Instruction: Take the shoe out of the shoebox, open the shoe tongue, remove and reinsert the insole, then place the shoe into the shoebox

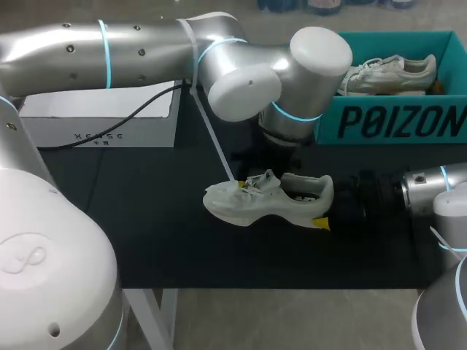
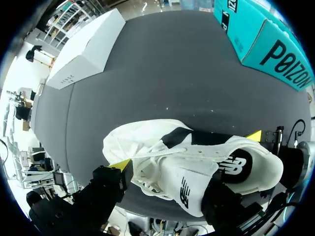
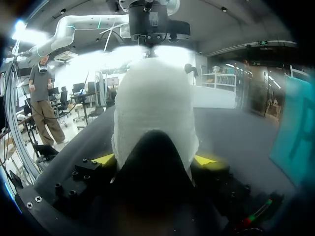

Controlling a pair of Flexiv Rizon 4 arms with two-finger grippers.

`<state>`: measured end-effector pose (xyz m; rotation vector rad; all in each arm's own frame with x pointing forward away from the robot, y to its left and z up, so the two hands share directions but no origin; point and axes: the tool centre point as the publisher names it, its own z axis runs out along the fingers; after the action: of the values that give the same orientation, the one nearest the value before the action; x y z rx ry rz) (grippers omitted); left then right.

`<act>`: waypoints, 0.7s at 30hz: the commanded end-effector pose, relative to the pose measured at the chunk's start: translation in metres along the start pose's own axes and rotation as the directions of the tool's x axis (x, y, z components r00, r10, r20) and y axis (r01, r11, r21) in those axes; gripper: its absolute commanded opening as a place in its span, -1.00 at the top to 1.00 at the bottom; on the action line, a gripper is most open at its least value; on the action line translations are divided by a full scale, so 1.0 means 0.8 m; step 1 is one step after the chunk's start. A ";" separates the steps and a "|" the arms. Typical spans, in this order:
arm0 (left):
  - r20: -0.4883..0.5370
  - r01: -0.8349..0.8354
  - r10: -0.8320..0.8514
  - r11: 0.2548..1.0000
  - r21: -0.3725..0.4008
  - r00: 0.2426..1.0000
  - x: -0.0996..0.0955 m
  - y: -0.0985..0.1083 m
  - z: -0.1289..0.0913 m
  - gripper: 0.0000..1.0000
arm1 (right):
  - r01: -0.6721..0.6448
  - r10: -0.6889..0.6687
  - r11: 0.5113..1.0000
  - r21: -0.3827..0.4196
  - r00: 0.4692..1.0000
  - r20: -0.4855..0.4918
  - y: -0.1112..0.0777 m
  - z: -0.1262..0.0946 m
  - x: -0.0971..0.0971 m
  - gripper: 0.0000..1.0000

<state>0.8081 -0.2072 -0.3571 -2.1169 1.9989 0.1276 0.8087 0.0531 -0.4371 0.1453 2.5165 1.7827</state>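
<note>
Shoe [image 1: 266,200], heel clamped by right hand [image 3: 155,160], left hand [image 2: 170,179] hovering above

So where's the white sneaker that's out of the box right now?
Head view: the white sneaker sits mid-table on the black tabletop, in front of the teal shoebox, its heel held by the right gripper.

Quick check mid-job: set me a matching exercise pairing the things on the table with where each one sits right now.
Things:
1. white shoe
2. teal shoebox
3. white box
4. second shoe

Places:
A. far left of the table
B. inside the teal shoebox
C. mid-table, heel clamped by the right gripper
D. far right of the table, open on top

Pairs: 1-C, 2-D, 3-A, 4-B
</note>
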 end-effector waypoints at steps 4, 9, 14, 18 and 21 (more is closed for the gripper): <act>-0.073 -0.014 0.015 1.000 0.012 0.997 0.002 -0.007 -0.016 -1.00 | -0.001 0.001 1.000 0.002 1.000 0.000 -0.007 0.005 0.001 1.00; -0.086 -0.025 0.026 1.000 0.019 0.996 0.010 -0.011 -0.027 -0.66 | -0.001 0.001 1.000 0.002 1.000 0.000 -0.007 0.005 0.001 1.00; -0.087 -0.036 0.038 0.999 0.021 0.995 0.017 -0.014 -0.027 0.24 | -0.001 0.001 1.000 0.002 1.000 0.000 -0.007 0.005 0.001 1.00; -0.081 -0.046 0.047 0.999 0.016 0.996 0.020 -0.013 -0.027 0.96 | -0.001 0.001 1.000 0.002 1.000 0.000 -0.007 0.005 0.001 1.00; -0.076 -0.053 0.054 0.999 0.012 0.996 0.022 -0.013 -0.029 1.00 | -0.001 0.001 1.000 0.002 1.000 0.000 -0.007 0.005 0.001 1.00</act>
<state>0.8152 -0.2257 -0.3378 -2.0953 2.0960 0.0340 0.8087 0.0531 -0.4371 0.1454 2.5165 1.7827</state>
